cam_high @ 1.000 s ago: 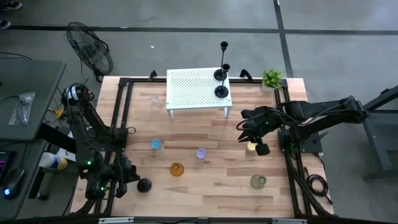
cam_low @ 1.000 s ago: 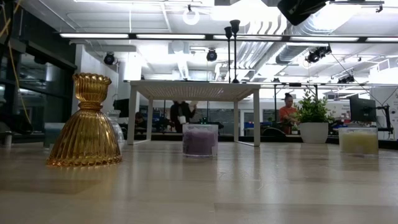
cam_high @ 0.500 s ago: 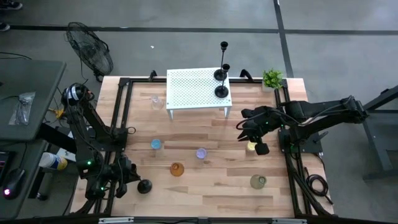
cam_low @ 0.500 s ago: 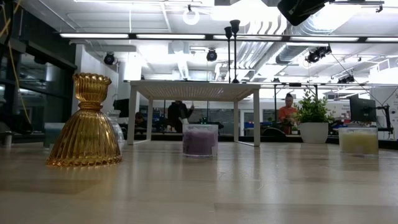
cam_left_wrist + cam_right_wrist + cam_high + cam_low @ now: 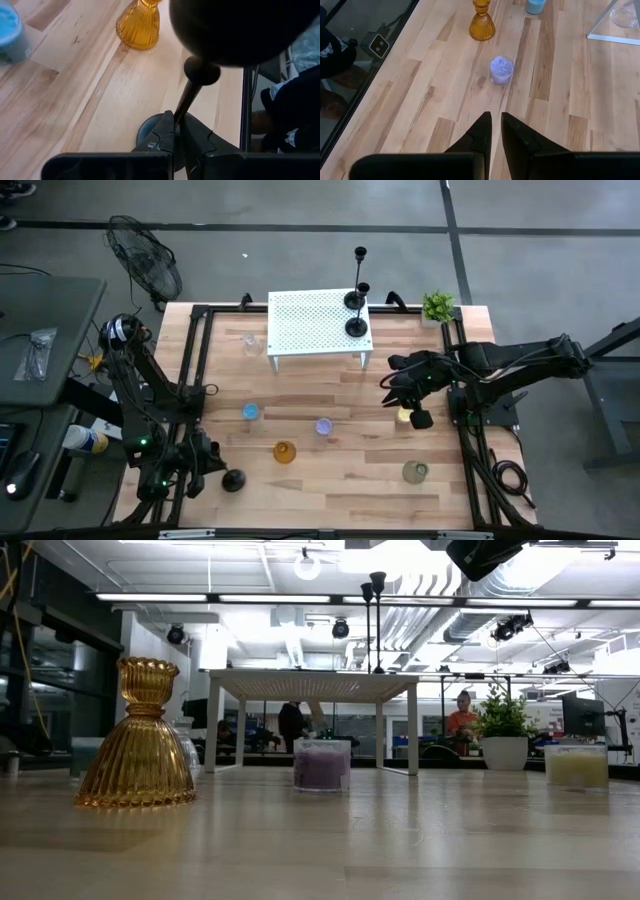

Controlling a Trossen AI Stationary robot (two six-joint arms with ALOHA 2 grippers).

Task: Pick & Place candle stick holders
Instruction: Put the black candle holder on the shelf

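Observation:
Two black candle stick holders stand by their round bases on the white perforated stand at the far side. A third black candle stick holder is at the near left corner, with my left gripper shut on its stem. Small glass holders stand on the table: blue, purple, amber, yellow, green, clear. My right gripper hangs shut and empty above the table's right half, with the purple holder ahead of it. My left gripper pinches the thin stem of the black candle stick holder between its two fingers, around the middle, well above the round base. The fingers slant down from the table's left side and lie across the stem. The holder stands roughly upright, its base at the table top.
A small potted plant stands at the far right corner. A black frame runs along the table's left, right and far edges. A fan stands beyond the far left corner. Bare wood lies between the glass holders and the near edge.

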